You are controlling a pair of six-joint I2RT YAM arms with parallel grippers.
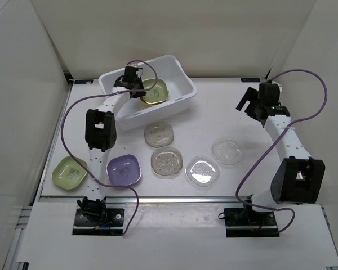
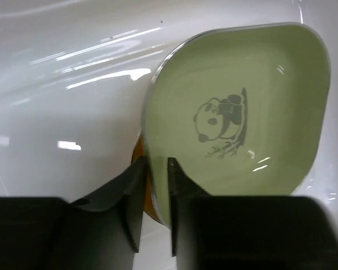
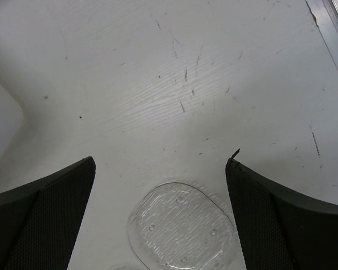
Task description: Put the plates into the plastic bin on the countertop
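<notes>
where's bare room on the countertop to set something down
Bare countertop lies between the plastic bin and the right arm, and behind the green plate by the left wall. The front middle is crowded: four clear plates, one purple plate.

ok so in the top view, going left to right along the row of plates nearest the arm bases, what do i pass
green plate → purple plate → first clear plate → second clear plate → rightmost clear plate
</notes>
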